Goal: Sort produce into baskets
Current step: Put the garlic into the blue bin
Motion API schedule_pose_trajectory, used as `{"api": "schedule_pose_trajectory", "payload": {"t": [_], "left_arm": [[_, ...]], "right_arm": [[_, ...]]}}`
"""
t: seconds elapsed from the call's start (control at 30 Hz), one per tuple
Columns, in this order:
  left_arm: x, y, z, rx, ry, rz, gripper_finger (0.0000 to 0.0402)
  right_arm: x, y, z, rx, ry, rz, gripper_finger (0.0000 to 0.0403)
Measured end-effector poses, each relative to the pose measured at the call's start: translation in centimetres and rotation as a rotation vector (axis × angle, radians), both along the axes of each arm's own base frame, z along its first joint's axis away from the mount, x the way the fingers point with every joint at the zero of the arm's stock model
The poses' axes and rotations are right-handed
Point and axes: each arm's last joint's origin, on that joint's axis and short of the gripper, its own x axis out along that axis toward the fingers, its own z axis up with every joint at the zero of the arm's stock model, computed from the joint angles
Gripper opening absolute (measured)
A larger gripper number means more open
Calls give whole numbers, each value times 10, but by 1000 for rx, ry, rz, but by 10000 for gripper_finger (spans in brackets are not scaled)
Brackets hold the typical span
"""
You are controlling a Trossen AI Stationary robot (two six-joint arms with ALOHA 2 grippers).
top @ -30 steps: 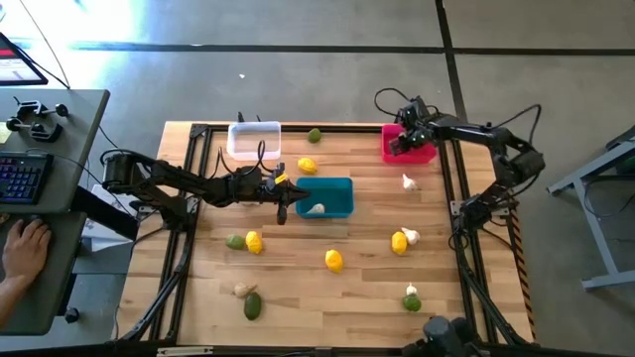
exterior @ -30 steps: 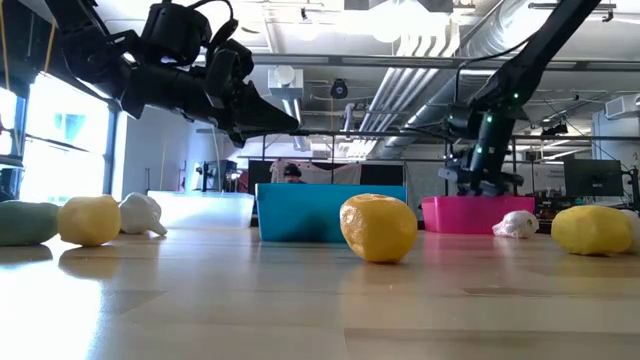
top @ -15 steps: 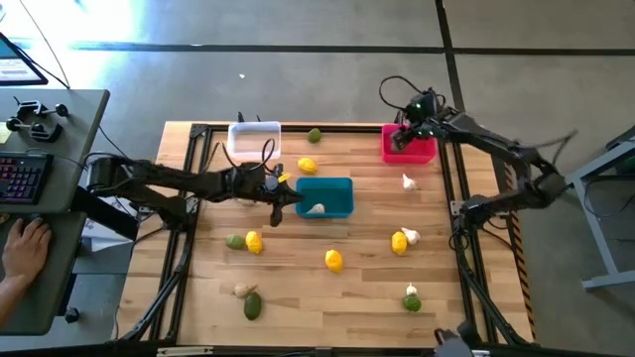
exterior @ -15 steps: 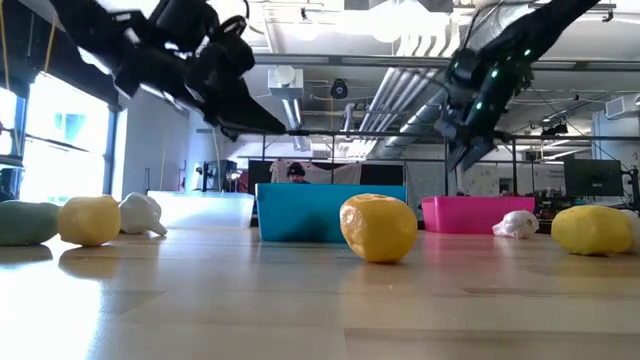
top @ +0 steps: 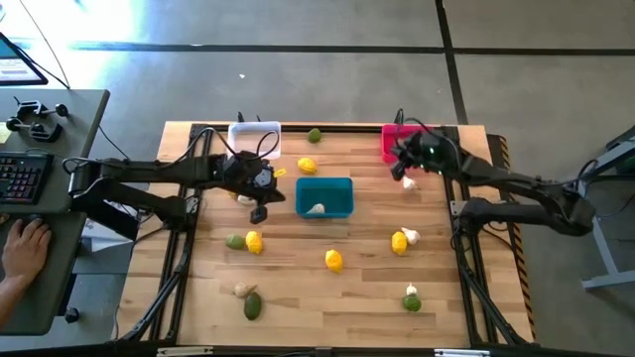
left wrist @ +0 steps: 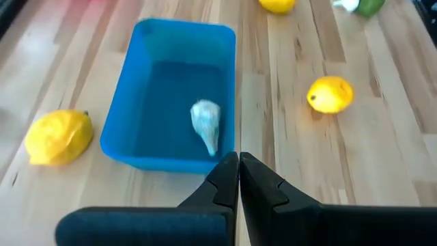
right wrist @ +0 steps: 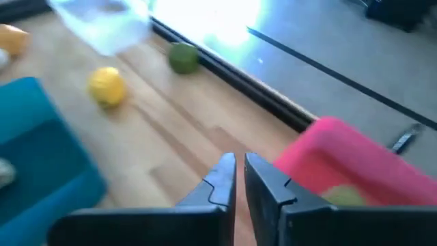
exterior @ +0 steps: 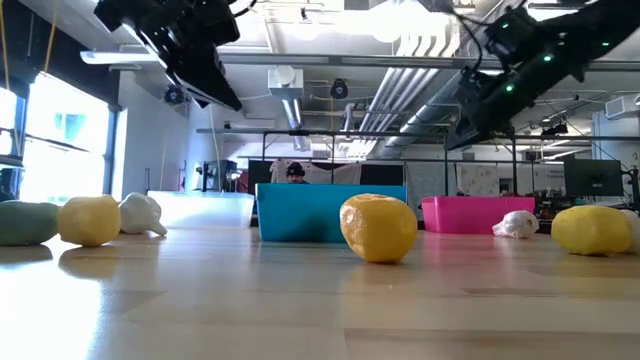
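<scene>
The teal bin point(top: 324, 196) stands mid-table with one garlic bulb point(left wrist: 205, 123) lying on its floor. The white bin point(top: 254, 139) stands at the far left. The pink bin point(top: 397, 144) at the far right holds a green piece point(right wrist: 341, 196). Lemons point(top: 333, 260), green fruits point(top: 253, 305) and garlic bulbs point(top: 408, 181) lie scattered on the wooden table. My left gripper point(left wrist: 239, 162) is shut and empty, high above the table just left of the teal bin. My right gripper point(right wrist: 239, 167) is shut and empty, raised beside the pink bin's near edge.
A lemon point(top: 309, 166) and a green fruit point(top: 315, 136) lie between the white and pink bins. A green fruit and a lemon point(top: 254, 242) lie side by side at the left. A black frame point(top: 189, 228) rims the table. A person's hand point(top: 25, 243) rests at a desk to the left.
My left gripper has risen and drawn back toward the table's left edge, away from the teal bin. My right gripper has lifted up out of the pink bin and come toward the table's near edge.
</scene>
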Motion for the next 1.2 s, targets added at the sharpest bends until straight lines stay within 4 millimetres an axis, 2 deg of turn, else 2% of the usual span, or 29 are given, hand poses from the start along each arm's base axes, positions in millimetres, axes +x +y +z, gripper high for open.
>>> {"api": "schedule_pose_trajectory", "payload": {"t": [0.23,0.5,0.67,0.9,1.2], "left_arm": [[-7,-1,-4,-19,103,2,1],[-11,-5,-8,-46,167,10,1],[-12,-4,-8,-52,174,52,10],[-10,-2,-16,-9,247,45,60],[10,1,-27,-4,537,-24,125]], "right_arm": [[5,35,-6,-32,-50,125,3],[15,61,-2,-104,-57,167,0],[17,68,-2,-108,-68,156,0],[19,71,0,-114,-96,165,0],[31,71,3,-156,-156,254,0]]}}
